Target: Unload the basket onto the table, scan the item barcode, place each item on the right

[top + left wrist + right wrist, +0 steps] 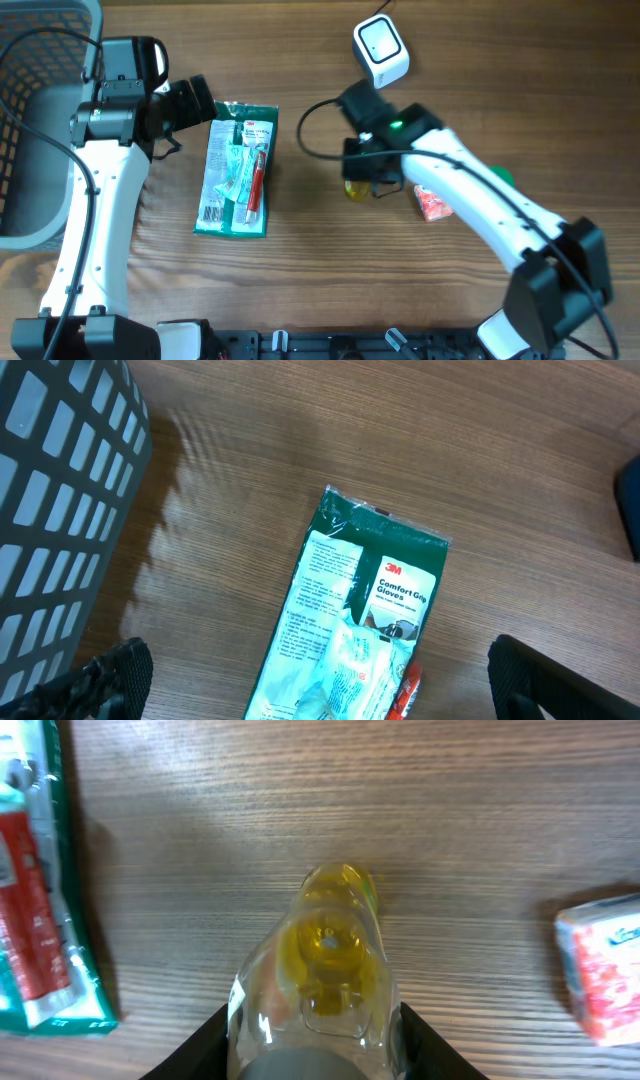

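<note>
Clearly, the right gripper [310, 1020] is partly closed, its fingers pressing both sides of the clear bottle of yellow liquid [325, 950]. It grips the bottle just right of the middle of the tabletop [300, 270], and the white scanner [381, 48] sits near the far edge. Left of centre, the left gripper [320, 680] hangs wide open and empty over the glove pack [350, 610].

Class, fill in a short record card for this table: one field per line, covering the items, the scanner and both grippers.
Scanner: white scanner, far side of table, untouched
Packet: glove packet, lying flat, left of centre
Left arm: left gripper open, above packet's top edge, holding nothing
Right arm: right gripper closed on yellow bottle
Other: grey basket; red-and-white packet
</note>
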### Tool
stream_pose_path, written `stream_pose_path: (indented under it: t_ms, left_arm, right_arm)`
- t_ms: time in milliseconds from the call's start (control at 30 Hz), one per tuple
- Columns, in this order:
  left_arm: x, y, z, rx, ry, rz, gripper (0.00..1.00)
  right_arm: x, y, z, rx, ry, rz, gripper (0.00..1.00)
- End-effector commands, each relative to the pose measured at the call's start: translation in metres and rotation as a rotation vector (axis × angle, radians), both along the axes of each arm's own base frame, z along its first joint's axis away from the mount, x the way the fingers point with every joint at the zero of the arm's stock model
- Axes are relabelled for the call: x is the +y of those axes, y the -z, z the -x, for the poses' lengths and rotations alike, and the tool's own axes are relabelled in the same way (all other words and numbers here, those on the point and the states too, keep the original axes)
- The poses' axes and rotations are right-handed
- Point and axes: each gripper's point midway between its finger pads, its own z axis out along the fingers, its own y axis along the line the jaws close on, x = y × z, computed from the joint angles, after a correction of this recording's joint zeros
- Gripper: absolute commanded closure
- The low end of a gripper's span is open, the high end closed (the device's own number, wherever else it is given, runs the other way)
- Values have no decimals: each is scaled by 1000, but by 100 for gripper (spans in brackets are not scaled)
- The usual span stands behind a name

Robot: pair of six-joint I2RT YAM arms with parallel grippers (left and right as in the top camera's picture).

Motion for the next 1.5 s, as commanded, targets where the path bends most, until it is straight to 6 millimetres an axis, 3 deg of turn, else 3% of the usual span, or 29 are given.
stream_pose_path:
  t_ms: [0,167,500,767,967,1100,1467]
  left_arm:
    - [1,-9,-2,-24,-9,8,0]
    - [1,-9,-2,-25,-8,8,0]
    - [1,-9,-2,-25,-9,8,0]
    - [1,-9,-2,-25,-9,8,0]
    - [1,-9,-2,-25,-9,8,0]
    - [1,-9,-2,-25,-9,8,0]
    - [1,-9,-2,-25,-9,8,0]
  right_arm:
    - [-4,-47,-1,-36,-95,-219,59]
    - [1,-97,5,-53,-274,-577,58]
    - [-13,-159,23,-152,-493,-1010,60]
    - [-15,-151,38,-115,-513,-1025,60]
    - [-14,-126,50,-64,-495,-1076,60]
    - [-11,-126,54,-56,-483,-1153,60]
    - [-12,-118,54,-53,-483,-1126,62]
